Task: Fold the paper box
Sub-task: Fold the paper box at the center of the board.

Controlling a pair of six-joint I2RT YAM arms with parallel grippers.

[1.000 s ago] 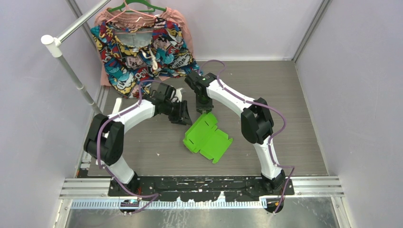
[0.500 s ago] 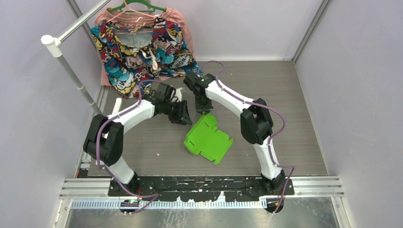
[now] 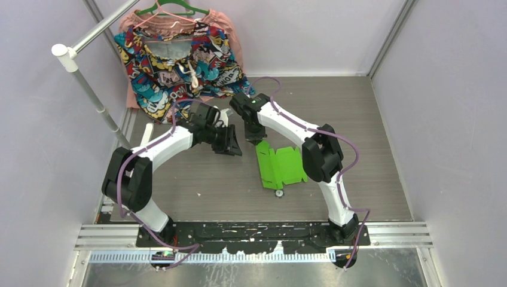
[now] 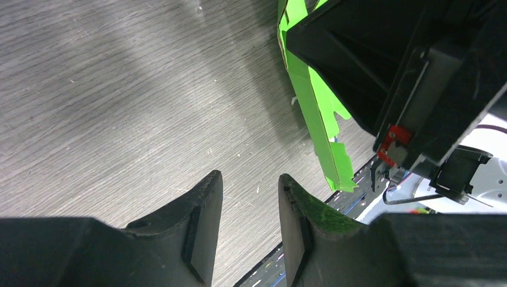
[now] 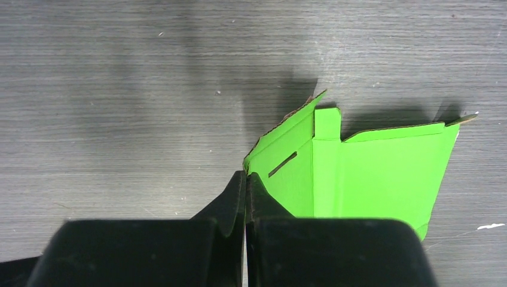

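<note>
Overhead, right arm [image 3: 323, 156] partly hides paper box [image 3: 278, 168]; patterned garment [image 3: 179, 66] behind.

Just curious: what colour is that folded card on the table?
The paper box is plain bright lime green; clearest in the right wrist view.

Paper box [image 3: 280, 167] on the bench [image 3: 370, 119], slightly right of centre, between the two arms' reach. Right gripper [image 3: 257, 141] is at the box's far-left corner, fingers [image 5: 230, 200] pinched on that corner. Left gripper [image 3: 234, 147] is just left of it, beside the box but apart, with a gap between its fingers [image 4: 200, 221]. Garment [image 3: 179, 66] hangs back-left, behind both grippers.
</note>
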